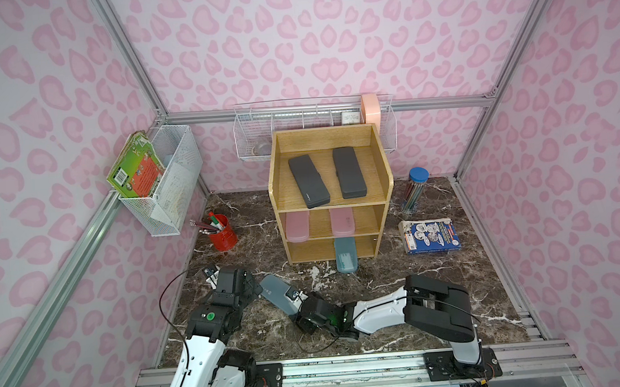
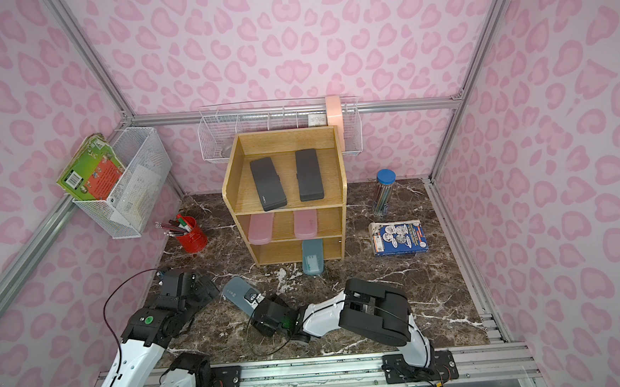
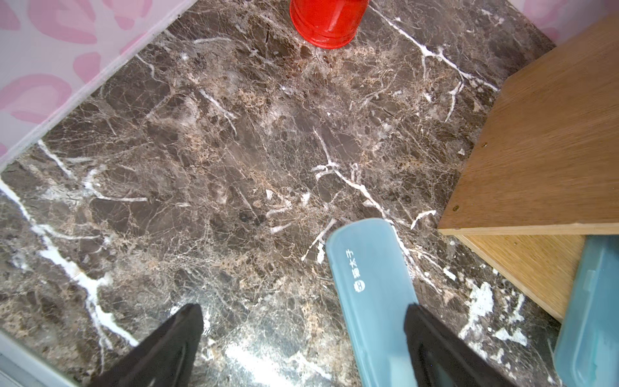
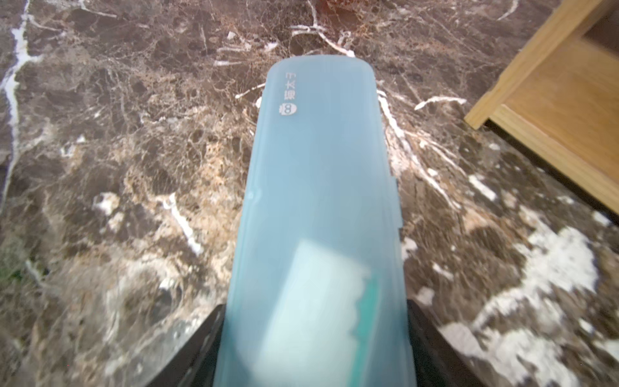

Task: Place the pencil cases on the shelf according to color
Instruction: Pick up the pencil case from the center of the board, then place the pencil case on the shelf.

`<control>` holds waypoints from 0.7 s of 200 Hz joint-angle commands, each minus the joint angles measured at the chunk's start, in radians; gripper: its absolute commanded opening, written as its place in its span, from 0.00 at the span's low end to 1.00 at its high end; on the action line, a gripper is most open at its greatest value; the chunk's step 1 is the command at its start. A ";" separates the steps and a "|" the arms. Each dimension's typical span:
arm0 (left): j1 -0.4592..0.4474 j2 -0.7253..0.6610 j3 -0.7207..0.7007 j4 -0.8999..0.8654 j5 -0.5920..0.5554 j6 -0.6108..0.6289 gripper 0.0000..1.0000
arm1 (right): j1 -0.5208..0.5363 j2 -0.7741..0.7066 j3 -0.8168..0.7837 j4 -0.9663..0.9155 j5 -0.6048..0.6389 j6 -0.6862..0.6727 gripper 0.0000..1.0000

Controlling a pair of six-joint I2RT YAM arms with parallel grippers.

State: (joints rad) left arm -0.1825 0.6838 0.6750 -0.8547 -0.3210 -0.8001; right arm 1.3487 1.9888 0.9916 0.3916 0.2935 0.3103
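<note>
The right gripper (image 4: 315, 315) clamps the teal pencil case (image 4: 318, 184) by its long edges. It should lift level toward the shelf (image 1: 304, 252), bottom-left gap.

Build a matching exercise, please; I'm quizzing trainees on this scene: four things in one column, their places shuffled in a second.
Things
1. black pencil cases
2. pink pencil cases
3. teal pencil case nearest the arms
4. red pen cup

Places
A. between the fingers of the right end effector
B. middle tier of the shelf
C. on the table, on the left arm's side of the shelf
D. top tier of the shelf

Pairs: 1-D, 2-B, 3-A, 4-C.
</note>
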 commanded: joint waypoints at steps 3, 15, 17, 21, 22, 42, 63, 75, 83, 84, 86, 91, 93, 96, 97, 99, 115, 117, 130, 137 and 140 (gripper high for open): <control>0.001 -0.001 0.017 -0.020 -0.025 0.025 0.99 | 0.027 -0.086 -0.093 -0.031 0.077 0.065 0.45; 0.001 0.000 0.023 -0.021 -0.028 0.029 0.99 | 0.039 -0.119 -0.130 -0.033 0.103 0.088 0.44; 0.000 0.002 0.024 -0.021 -0.029 0.029 0.99 | 0.042 -0.124 -0.135 -0.035 0.106 0.091 0.44; 0.001 0.003 0.027 -0.021 -0.029 0.029 0.99 | 0.046 -0.134 -0.146 -0.038 0.114 0.099 0.44; 0.000 0.003 0.028 -0.021 -0.029 0.029 0.99 | 0.047 -0.136 -0.149 -0.039 0.117 0.101 0.44; 0.000 0.011 0.038 -0.019 -0.027 0.034 0.99 | 0.065 -0.178 -0.196 -0.052 0.167 0.143 0.43; 0.000 0.020 0.047 -0.014 -0.026 0.036 0.99 | 0.070 -0.214 -0.244 -0.059 0.198 0.185 0.43; 0.001 0.027 0.049 -0.011 -0.025 0.038 0.99 | 0.079 -0.231 -0.265 -0.062 0.221 0.206 0.43; 0.000 0.029 0.053 -0.011 -0.026 0.039 0.99 | 0.085 -0.243 -0.281 -0.067 0.244 0.228 0.43; 0.001 0.029 0.053 -0.011 -0.026 0.039 0.99 | 0.086 -0.247 -0.283 -0.067 0.244 0.231 0.43; 0.000 0.030 0.054 -0.012 -0.025 0.039 0.99 | 0.087 -0.249 -0.288 -0.069 0.249 0.236 0.43; 0.000 0.033 0.057 -0.011 -0.025 0.039 0.99 | 0.090 -0.255 -0.295 -0.069 0.259 0.246 0.43; 0.000 0.033 0.057 -0.011 -0.026 0.039 0.99 | 0.090 -0.258 -0.299 -0.069 0.263 0.251 0.43; 0.000 0.035 0.058 -0.011 -0.026 0.039 0.99 | 0.093 -0.263 -0.306 -0.071 0.271 0.260 0.43; 0.000 0.035 0.058 -0.011 -0.026 0.038 0.99 | 0.093 -0.266 -0.308 -0.071 0.273 0.263 0.43; 0.001 0.036 0.059 -0.011 -0.026 0.039 0.99 | 0.096 -0.268 -0.313 -0.071 0.278 0.269 0.43; 0.001 0.045 0.062 -0.009 -0.027 0.036 0.99 | 0.103 -0.299 -0.338 -0.091 0.338 0.326 0.43; 0.001 0.046 0.061 -0.008 -0.028 0.035 0.99 | 0.103 -0.302 -0.339 -0.095 0.344 0.334 0.43; 0.000 0.052 0.061 0.001 -0.029 0.030 0.99 | 0.105 -0.324 -0.347 -0.110 0.383 0.386 0.43; 0.000 0.056 0.058 0.008 -0.029 0.031 0.99 | 0.105 -0.336 -0.354 -0.095 0.394 0.401 0.43; 0.000 0.058 0.057 0.012 -0.029 0.032 0.99 | 0.106 -0.342 -0.358 -0.087 0.399 0.409 0.43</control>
State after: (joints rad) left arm -0.1825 0.7311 0.7303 -0.8597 -0.3351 -0.7753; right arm 1.4509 1.6810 0.6491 0.2970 0.5842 0.6067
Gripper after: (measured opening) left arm 0.987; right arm 0.726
